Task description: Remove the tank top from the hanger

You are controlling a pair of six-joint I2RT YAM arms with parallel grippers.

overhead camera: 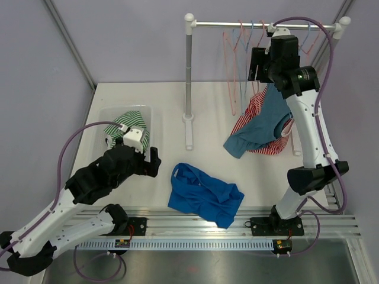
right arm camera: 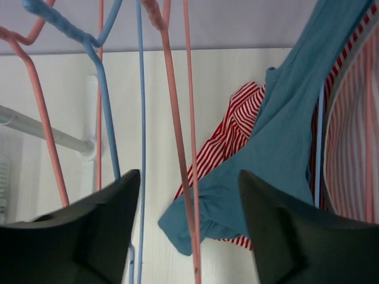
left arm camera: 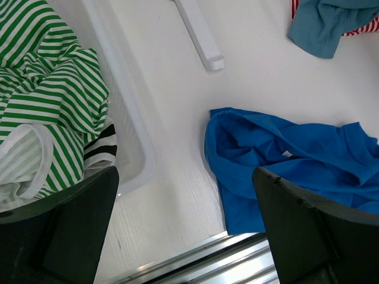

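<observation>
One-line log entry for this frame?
left gripper open over table by bin | right gripper open among hangers | teal tank top on hanger, not yet removed | blue shirt on table

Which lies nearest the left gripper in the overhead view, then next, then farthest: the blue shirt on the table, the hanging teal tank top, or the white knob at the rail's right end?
Measured from the left gripper:
1. blue shirt, lying on the table just to its right.
2. teal tank top, hanging over the table's right side.
3. white knob, at the far right top of the rack.
</observation>
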